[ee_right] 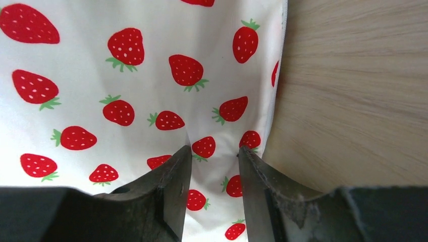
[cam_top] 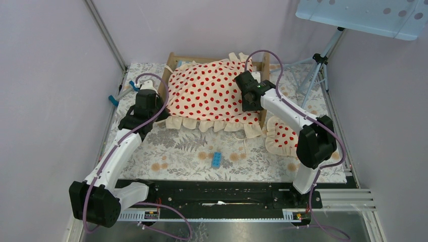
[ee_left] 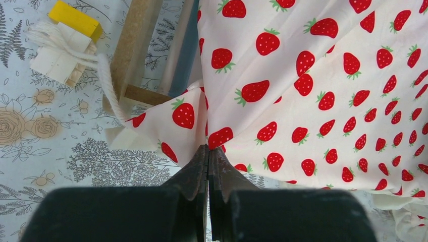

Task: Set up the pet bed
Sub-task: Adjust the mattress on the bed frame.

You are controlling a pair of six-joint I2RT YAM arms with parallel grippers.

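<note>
Light-wood pet bed [cam_top: 266,64] lies crosswise before me. My left gripper [ee_left: 208,149] clamps cream strawberry-print blanket [cam_top: 209,88] at bed's left end. My right gripper [ee_right: 214,152], jaws apart, hovers by bed's right end.

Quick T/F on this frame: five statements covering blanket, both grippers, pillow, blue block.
1. The blanket covers the bed. True.
2. The left gripper is open. False: it is shut on the blanket's edge.
3. The right gripper has its jaws apart over the blanket. True.
4. The pillow lies on the bed. False: it lies on the mat beside the bed.
5. The blue block sits on the blanket. False: it lies on the mat, apart from the blanket.
</note>
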